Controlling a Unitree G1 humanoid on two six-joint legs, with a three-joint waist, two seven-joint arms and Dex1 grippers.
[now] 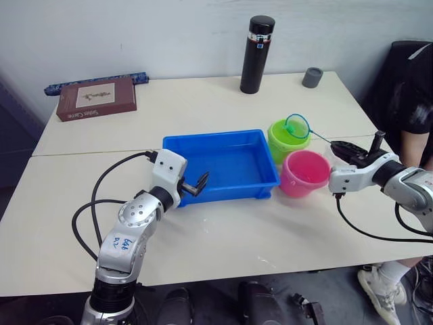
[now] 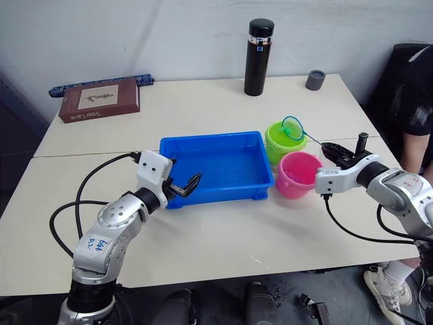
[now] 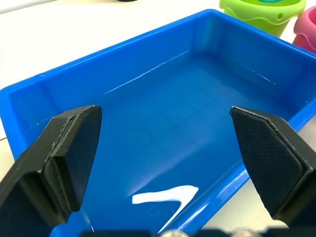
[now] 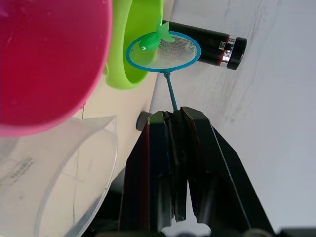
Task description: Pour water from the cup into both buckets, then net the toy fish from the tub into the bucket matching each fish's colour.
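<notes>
The blue tub (image 1: 223,166) sits mid-table, holding shallow water with no fish showing in it. My left gripper (image 1: 197,183) hangs open over the tub's near-left rim, its fingers (image 3: 64,153) spread wide above the water. To the tub's right stand the green bucket (image 1: 284,139) and, nearer, the pink bucket (image 1: 306,175). My right gripper (image 1: 344,149) is shut on the net's thin handle. The net's hoop (image 4: 163,49) hovers above the green bucket and carries a green toy fish (image 4: 149,40). The clear cup (image 4: 94,148) stands close beside the pink bucket, by my right gripper.
A tall black flask (image 1: 257,54) and a small grey cup (image 1: 312,77) stand at the table's far edge. A brown book (image 1: 96,98) lies far left. A person (image 1: 414,88) sits at the right edge. Black cables loop beside my left arm.
</notes>
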